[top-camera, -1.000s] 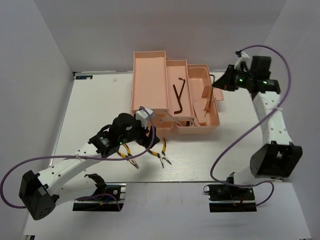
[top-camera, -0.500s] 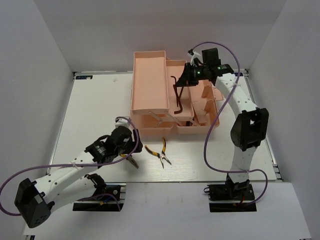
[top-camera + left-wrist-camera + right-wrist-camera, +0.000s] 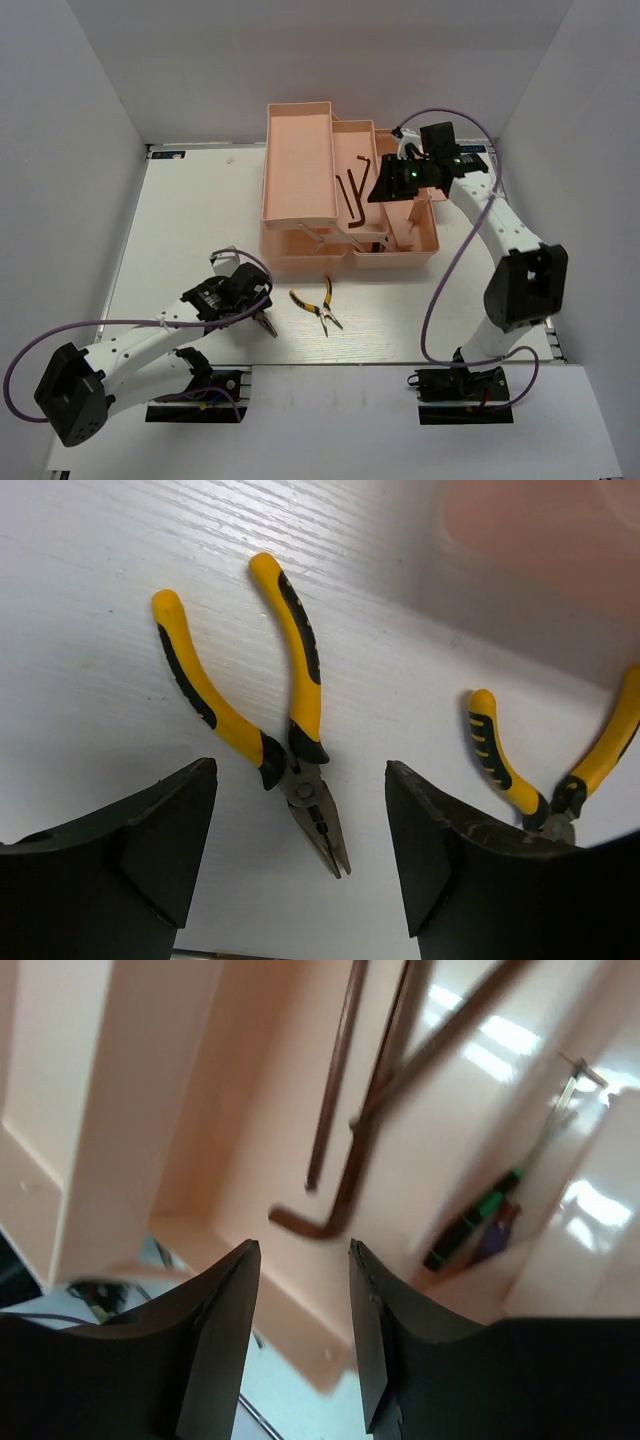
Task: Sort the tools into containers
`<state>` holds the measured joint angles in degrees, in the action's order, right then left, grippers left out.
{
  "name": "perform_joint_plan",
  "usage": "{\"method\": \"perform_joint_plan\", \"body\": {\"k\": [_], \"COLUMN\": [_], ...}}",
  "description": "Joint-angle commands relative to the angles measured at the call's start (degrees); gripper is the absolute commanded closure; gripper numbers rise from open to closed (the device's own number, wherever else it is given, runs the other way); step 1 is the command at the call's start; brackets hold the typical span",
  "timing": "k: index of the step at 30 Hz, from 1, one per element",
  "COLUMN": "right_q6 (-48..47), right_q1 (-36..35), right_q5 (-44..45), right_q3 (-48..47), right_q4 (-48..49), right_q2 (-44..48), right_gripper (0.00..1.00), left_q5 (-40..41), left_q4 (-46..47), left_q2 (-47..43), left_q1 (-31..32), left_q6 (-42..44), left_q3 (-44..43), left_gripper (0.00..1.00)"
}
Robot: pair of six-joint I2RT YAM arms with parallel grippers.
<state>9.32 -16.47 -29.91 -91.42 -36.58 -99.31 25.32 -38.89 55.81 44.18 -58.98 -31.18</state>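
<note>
My left gripper [image 3: 300, 778] hangs spread wide over the white, wood-grained table [image 3: 90, 570], pinching nothing. Between its matte black fingers [image 3: 120, 860] lie needle-nose pliers [image 3: 296, 680] with curved yellow-and-black handles. A second pair [image 3: 505, 765] sits at the right edge of the wrist view. My right gripper [image 3: 300, 1260] is parted and empty above the glossy salmon-pink plastic toolbox [image 3: 298, 170], upper centre of the overhead view. Thin dark L-shaped hex keys [image 3: 352, 1185] rest in its middle tray, and a green-black tool [image 3: 470, 1218] lies at the lower right of them.
</note>
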Motion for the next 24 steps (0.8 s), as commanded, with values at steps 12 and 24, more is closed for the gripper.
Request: {"method": "perform_joint_plan", "body": {"k": [12,24], "right_q6": [-6.8,-7.1], "right_q1": [8.9,15.7], "right_q5": [10.0,4.8], "right_q3": [32.6,37.7], "right_q4": [5.6,4.3], "right_q2": [30.3,34.9], "right_gripper": [0.53,0.53], "left_q5": [4.3,1.0], "left_q4": [-3.4,5.7], "left_q2": [1.4,11.3], "left_q1": [-2.0,-6.8], "left_q6": [-12.9,-12.9], "left_q3": [1.6,4.6], "left_gripper": [0.41,0.49]}}
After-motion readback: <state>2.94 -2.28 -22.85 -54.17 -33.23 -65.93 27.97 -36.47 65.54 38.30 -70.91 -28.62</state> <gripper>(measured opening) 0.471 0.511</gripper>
